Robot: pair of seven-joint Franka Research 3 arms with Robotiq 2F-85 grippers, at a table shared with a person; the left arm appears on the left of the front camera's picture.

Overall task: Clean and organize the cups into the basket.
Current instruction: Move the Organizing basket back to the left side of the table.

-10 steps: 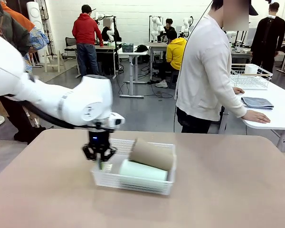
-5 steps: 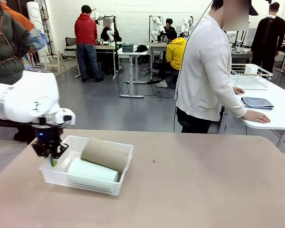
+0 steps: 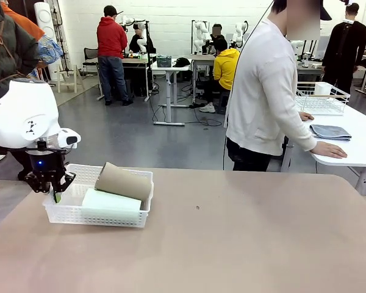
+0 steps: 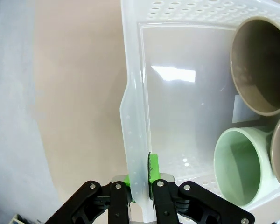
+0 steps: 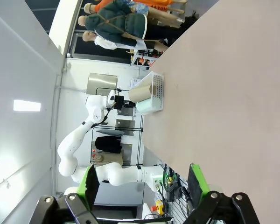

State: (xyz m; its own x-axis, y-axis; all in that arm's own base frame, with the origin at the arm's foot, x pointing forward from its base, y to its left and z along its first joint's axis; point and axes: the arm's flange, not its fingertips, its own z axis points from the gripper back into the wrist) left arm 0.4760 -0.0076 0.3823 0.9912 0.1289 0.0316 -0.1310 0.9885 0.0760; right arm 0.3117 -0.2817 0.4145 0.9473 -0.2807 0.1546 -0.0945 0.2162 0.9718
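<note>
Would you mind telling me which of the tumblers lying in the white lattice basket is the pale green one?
The mint-green tumbler along the basket's near wall; the tan-brown tumbler rests behind and partly above it.

Even, bright overhead light leaves only soft shadows under the shallow white lattice-walled plastic basket on the matte tan desk, while the left wrist view shows a pale glare patch on the basket floor and bowed wide-angle edges.
</note>
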